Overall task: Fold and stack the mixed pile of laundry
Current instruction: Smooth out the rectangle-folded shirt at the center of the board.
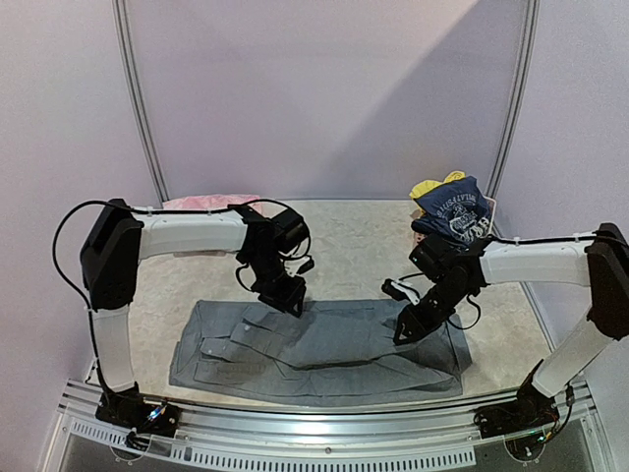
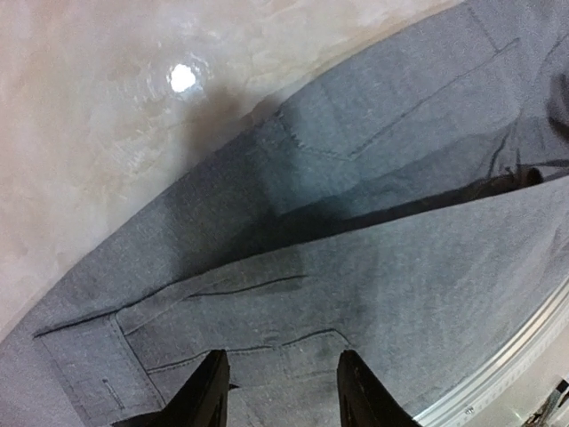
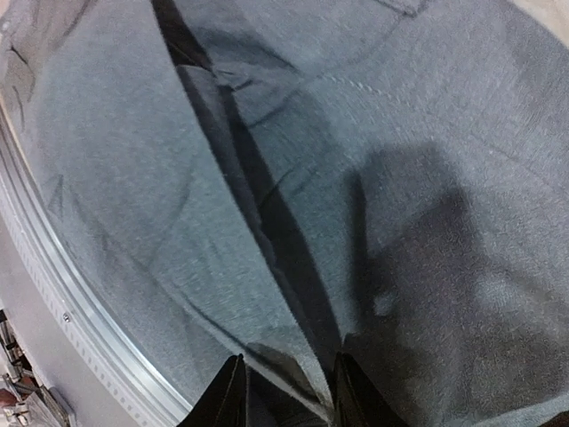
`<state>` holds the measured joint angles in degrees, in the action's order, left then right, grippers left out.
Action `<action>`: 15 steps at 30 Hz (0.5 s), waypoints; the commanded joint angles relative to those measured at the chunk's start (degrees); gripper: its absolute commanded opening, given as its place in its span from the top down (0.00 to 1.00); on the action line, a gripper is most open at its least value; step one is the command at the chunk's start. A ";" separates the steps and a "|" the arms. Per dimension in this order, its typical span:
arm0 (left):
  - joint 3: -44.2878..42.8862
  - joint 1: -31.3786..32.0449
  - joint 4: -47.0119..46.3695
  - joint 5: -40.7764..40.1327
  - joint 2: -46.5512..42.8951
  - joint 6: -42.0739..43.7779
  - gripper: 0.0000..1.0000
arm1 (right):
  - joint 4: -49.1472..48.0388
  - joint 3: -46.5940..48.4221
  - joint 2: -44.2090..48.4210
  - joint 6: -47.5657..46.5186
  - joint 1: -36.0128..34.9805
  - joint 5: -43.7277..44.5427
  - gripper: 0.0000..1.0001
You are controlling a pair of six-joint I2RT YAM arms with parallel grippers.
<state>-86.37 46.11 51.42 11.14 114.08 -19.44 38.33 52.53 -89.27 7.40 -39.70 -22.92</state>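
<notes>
**Grey shirt laid flat, both arms down over it**

The grey shirt is spread out along the near part of the surface, close to the metal rail at the front edge. It lies mostly flat. One long fold runs across it, and pocket seams show on the left half.

The left tool hangs at the far edge of the shirt, left of the middle. Its fingers are parted, with only cloth showing below the gap, so it looks released and is gripping nothing.

The right tool is down on the right part of the shirt. From its wrist camera the raised fold runs straight in between its fingers, which stand a little apart. I cannot tell whether it has pinched the fold.

The rest of the laundry sits at the back right corner: a navy top with white lettering, and a yellow piece poking out behind it. A pink thing lies at the back left, behind the left arm.
</notes>
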 commanded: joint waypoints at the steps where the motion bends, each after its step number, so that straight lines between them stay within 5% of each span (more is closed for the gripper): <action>1: 1.46 0.74 -0.25 -2.29 2.77 1.48 0.59 | 1.14 0.80 -5.53 1.58 -0.20 2.92 0.66; 15: 12.41 -2.96 -0.56 -5.97 -0.01 -2.38 0.62 | 6.68 18.06 -22.39 -0.05 -0.16 4.00 0.66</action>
<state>-79.09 45.23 50.94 6.57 115.55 -19.84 43.57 64.69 -105.54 8.97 -39.70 -20.60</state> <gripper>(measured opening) 0.386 0.345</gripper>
